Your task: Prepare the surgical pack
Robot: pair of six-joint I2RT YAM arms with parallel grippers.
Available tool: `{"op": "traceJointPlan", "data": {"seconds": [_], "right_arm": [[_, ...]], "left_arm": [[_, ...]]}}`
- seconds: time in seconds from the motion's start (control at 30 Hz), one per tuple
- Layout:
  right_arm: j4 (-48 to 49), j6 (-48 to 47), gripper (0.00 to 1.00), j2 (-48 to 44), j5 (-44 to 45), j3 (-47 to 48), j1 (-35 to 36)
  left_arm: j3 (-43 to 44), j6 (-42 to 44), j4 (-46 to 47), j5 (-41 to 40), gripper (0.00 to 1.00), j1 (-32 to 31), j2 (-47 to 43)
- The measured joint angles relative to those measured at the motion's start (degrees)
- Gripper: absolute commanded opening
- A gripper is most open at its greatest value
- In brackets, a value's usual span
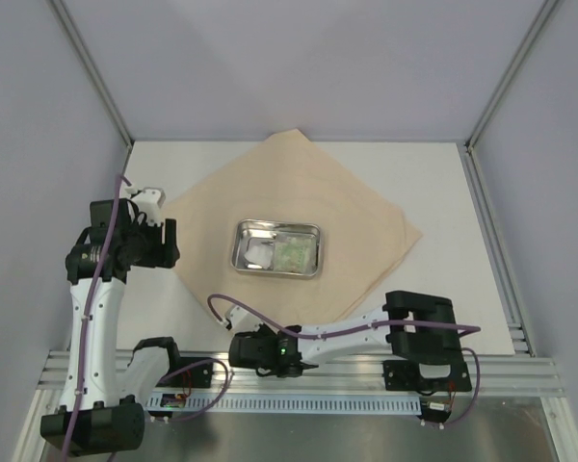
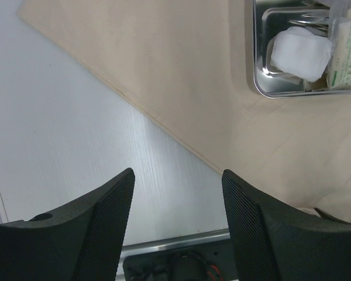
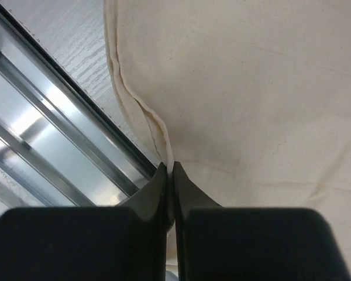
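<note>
The cloth [image 1: 299, 192] lies spread on the surface [image 1: 443, 192], with the tray [image 1: 275, 275] at its middle. The right pincer [image 3: 169, 171] is clamped tight on the cloth's near hem. The left pincer [image 2: 176, 175] hangs wide and empty above the left edge. Folding looks to be the step in hand; next, I judge, that corner needs lifting over the tray.

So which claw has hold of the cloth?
The right claw, shut on the cloth at its near corner; the left claw hangs open over the table, holding nothing.

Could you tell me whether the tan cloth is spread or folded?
Spread: the cloth lies flat as a diamond under the tray.
</note>
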Motion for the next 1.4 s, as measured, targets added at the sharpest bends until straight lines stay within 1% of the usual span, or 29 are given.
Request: {"op": "traceJointPlan", "data": {"seconds": [0.1, 0.27, 0.3, 0.33, 0.4, 0.5, 0.57, 0.7, 0.87, 1.0, 1.1, 1.27, 1.4], "right_arm": [[-0.8, -2.6, 0.00, -0.5, -0.3, 0.3, -1.4], [-3.6, -9.0, 0.01, -3.7, -1.9, 3.3, -6.2], [-3.6, -10.5, 0.00, -4.7, -2.5, 4.3, -7.8], [-3.5, -11.6, 0.00, -5.5, -3.3, 5.0, -9.4], [-2.7, -14.3, 0.00, -7.2, -5.8, 6.8, -13.8], [-1.4, -18.4, 0.00, -7.1, -9.2, 10.7, -20.6], [-1.2, -20.8, 0.01, -5.0, -10.7, 15.0, -24.6], [-0.4, -24.2, 0.01, 0.9, -13.4, 23.6, -29.8], [-0.3, -25.7, 0.00, 8.0, -16.9, 31.6, -35.6], [-0.6, -25.6, 0.00, 13.4, -17.2, 37.9, -40.5], [-0.6, -24.5, 0.01, 14.5, -17.3, 38.6, -42.9], [0.1, -21.6, 0.00, 15.7, -19.0, 38.7, -45.0], [0.2, -20.0, 0.00, 20.1, -19.8, 41.8, -45.9]], "left_arm": [[0.0, 0.9, -0.2, 0.5, 0.69, 0.0, 0.6], [2.7, 2.4, -1.5, 2.5, 0.60, 0.0, 5.4], [3.5, 2.6, -1.3, 2.7, 0.60, 0.0, 6.7], [4.4, 2.8, -1.0, 3.0, 0.58, 0.0, 7.9], [5.7, 3.0, 0.0, 3.6, 0.57, 0.0, 9.6], [7.9, 2.9, 1.6, 4.9, 0.57, 0.0, 12.1], [10.0, 2.9, 2.5, 5.9, 0.56, 0.0, 14.6], [12.7, 3.1, 4.7, 8.1, 0.56, 0.0, 20.9], [13.1, 3.4, 6.8, 10.5, 0.56, 0.0, 27.2], [16.2, 3.6, 7.6, 10.6, 0.56, -1.8, 32.1], [17.9, 3.7, 9.3, 10.6, 0.56, -4.3, 34.7], [18.9, 3.8, 11.0, 10.4, 0.56, -7.5, 37.6], [19.4, 3.8, 12.1, 10.0, 0.57, -9.8, 40.1]]}}
